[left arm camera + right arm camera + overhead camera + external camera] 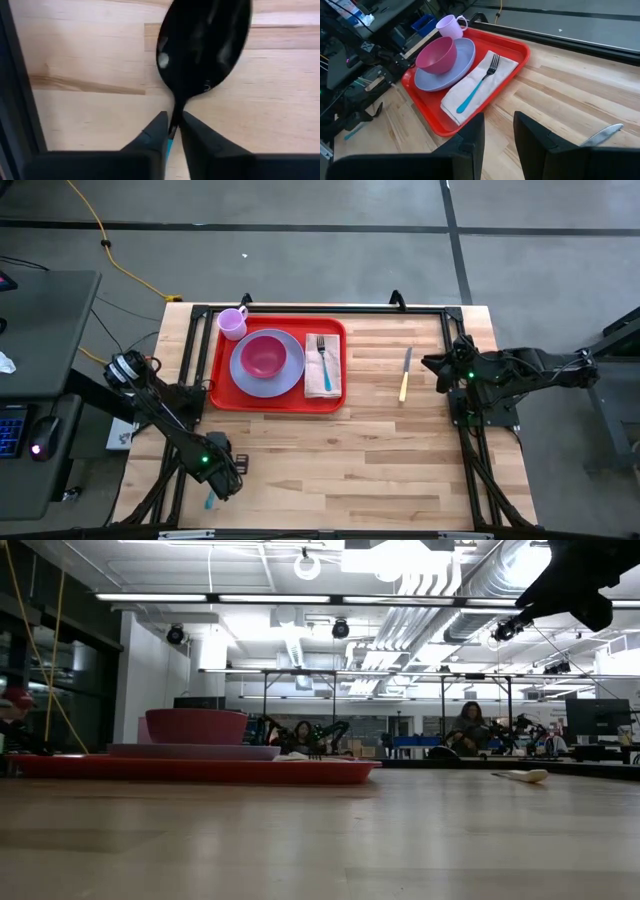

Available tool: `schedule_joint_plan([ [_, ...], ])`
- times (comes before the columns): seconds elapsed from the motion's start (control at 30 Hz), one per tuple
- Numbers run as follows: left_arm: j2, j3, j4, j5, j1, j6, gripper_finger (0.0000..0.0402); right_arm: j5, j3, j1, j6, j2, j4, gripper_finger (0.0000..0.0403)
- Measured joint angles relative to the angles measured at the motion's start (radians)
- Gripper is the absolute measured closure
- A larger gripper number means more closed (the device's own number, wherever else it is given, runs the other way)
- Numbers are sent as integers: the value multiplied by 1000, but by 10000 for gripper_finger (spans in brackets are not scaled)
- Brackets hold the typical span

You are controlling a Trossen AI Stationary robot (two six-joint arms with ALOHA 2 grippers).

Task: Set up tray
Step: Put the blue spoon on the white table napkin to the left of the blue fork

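Left gripper [170,131]: it is at the near left corner of the light wooden table [350,460], well away from the tray. Its two dark fingers [152,135] are pressed on the thin neck of a spoon.
Spoon [202,45]: a shiny dark spoon bowl with a bright blue handle. It lies on the wood near the table's left edge. The bowl sticks out past the fingertips and the blue handle runs back between them.
Right gripper [497,132]: it hangs above the table's right side, well away from the tray. Its fingers stand a little apart with nothing between them.
Knife [405,373]: a table knife with a pale yellow handle and a silver blade. It lies flat on the wood between the tray and the right gripper.
Tray [222,393]: a big flat red plastic tray with round corners and a raised rim. It sits flat on the far left part of the table.
Napkin [322,380]: a white folded napkin lies on the right side of the tray.
Fork [323,360]: a fork with a bright blue handle lies on top of the napkin.
Plate [290,375]: a round lavender plate sits in the middle of the tray, just beside the napkin.
Bowl [263,356]: a round pink bowl stands on the plate.
Cup [233,323]: a small light purple cup with a handle stands upright in the far left corner of the tray.
Room behind: people sit at desks far past the table.
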Motion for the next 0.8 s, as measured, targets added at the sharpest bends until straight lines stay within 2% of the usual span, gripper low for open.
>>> schedule_joint_plan([
  [0.17,10,0,7,-9,0,5,369,0,0,0,0,0,1,320],
  [0.27,9,0,12,-24,0,6,389,0,0,0,-1,0,7,320],
  [0.5,5,3,11,-38,0,-9,390,0,0,0,-1,0,8,320],
  [0.67,-11,32,22,-112,-1,-27,390,0,0,0,-4,0,8,320],
  [0.8,-18,44,3,-124,0,-28,391,1,0,0,-4,0,8,320],
])
